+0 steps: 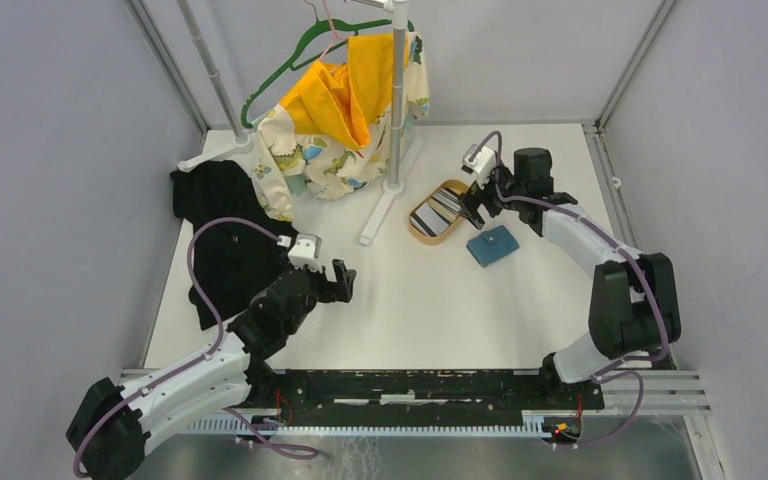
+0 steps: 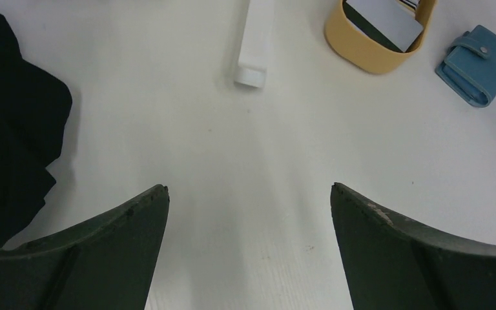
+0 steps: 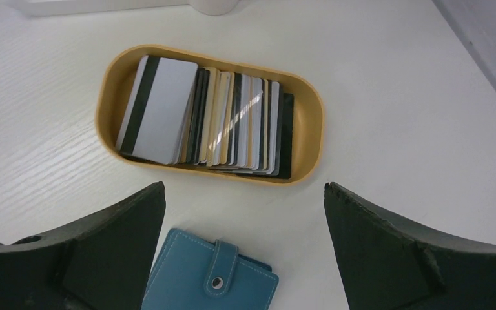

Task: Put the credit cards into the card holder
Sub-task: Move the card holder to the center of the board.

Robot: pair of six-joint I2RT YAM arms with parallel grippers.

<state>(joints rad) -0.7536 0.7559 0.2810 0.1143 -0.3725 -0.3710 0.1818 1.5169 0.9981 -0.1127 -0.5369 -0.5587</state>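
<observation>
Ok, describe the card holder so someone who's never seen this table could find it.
On the white table, find the clothes rack at the back, then the oval tan tray of cards to its right. Next to that tray lies the card holder: small, closed, teal blue, with a snap tab.

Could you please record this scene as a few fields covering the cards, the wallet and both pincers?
cards: fanned stack lying in the oval tan tray
wallet: blue, snapped shut, on the table beside the tray
left pincer: open, empty, over bare table
right pincer: open, empty, above tray and wallet
</observation>
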